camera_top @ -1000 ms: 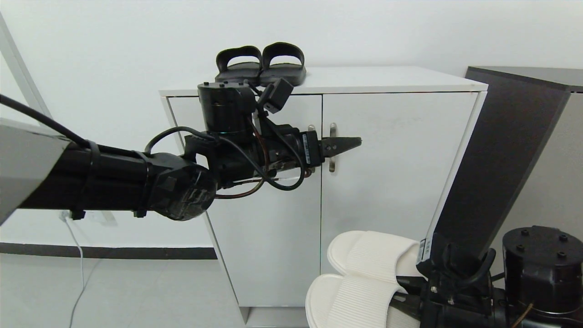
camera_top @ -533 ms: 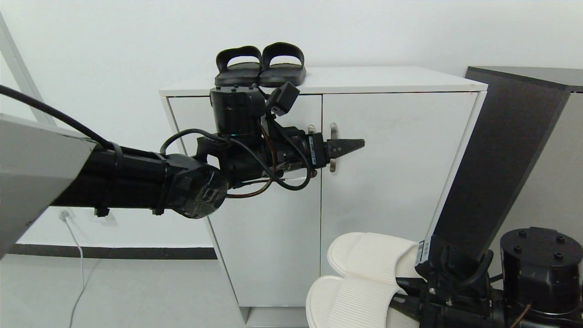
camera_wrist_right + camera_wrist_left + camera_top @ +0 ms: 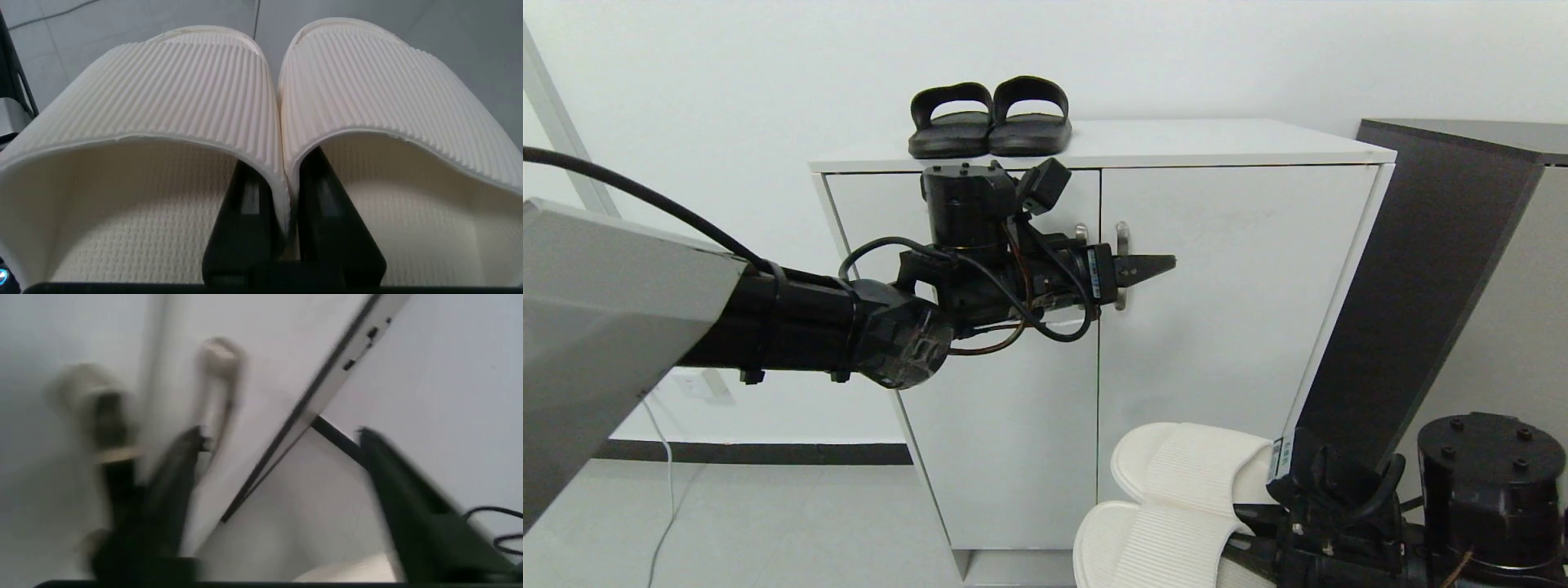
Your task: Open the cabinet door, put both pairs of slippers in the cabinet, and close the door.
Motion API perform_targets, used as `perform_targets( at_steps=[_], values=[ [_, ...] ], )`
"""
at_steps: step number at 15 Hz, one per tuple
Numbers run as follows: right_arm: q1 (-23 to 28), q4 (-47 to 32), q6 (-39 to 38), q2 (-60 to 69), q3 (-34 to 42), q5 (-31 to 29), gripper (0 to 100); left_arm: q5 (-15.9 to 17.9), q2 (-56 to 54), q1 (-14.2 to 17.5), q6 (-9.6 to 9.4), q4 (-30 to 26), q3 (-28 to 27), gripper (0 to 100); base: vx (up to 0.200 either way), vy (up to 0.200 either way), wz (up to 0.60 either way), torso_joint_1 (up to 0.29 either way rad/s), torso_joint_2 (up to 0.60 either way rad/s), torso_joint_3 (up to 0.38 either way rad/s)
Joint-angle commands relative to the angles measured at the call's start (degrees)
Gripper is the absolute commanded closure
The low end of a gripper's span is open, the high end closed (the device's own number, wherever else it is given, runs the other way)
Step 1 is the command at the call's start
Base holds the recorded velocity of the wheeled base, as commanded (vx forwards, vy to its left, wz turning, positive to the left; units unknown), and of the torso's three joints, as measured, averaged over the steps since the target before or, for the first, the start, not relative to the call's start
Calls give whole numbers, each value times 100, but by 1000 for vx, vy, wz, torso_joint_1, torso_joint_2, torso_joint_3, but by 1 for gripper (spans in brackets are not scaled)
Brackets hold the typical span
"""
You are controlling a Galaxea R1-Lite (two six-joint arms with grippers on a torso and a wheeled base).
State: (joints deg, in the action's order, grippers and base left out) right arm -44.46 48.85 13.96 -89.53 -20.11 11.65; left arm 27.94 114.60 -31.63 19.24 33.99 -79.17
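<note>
Head view places the left gripper (image 3: pixel 1164 263) level with the right-door handle (image 3: pixel 1121 237) of the cabinet (image 3: pixel 1217 140). Its tip crosses in front of the handle's middle and points toward the robot's right. Both doors are shut. The handle is a slim metal bar with its long axis vertical, mounted just beside the centre seam. The left-door handle (image 3: pixel 1081 232) stands just on the other side of the seam, partly behind the wrist. Left wrist view shows the fingers (image 3: pixel 167 498) spread wide and holding nothing, with the bar near one of them. Blur prevents confirming whether the bar lies between them or just outside. Judgement: the coming move depends on this relation. The spread fingers must straddle the vertical bar crosswise, so that closing pinches it from both sides. The pull must then come away from the door face. The left arm is the nearer one and the only free one. The right gripper (image 3: pixel 282 204) is low, near the cabinet's base. It is clamped on the inner walls of the white slippers (image 3: pixel 1176 490), which it holds side by side. The black slippers (image 3: pixel 990 122) rest as a pair on the cabinet top, above the left door, well apart from both grippers.
</note>
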Motion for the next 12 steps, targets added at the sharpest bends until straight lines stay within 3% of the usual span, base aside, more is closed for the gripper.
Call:
perform_targets(
  at_steps=[1,6,12],
  values=[
    [-1,2,2,-3,8,12,100,10,-8,-9,1,3,15,100,0,0,0,0,0,0],
    [-80,2,2,93,139,241,100,10,-166,-27,-8,11,235,100,0,0,0,0,0,0],
    [-168,-7,2,164,192,329,100,-17,-843,-115,-8,372,1131,100,0,0,0,0,0,0]
  ],
)
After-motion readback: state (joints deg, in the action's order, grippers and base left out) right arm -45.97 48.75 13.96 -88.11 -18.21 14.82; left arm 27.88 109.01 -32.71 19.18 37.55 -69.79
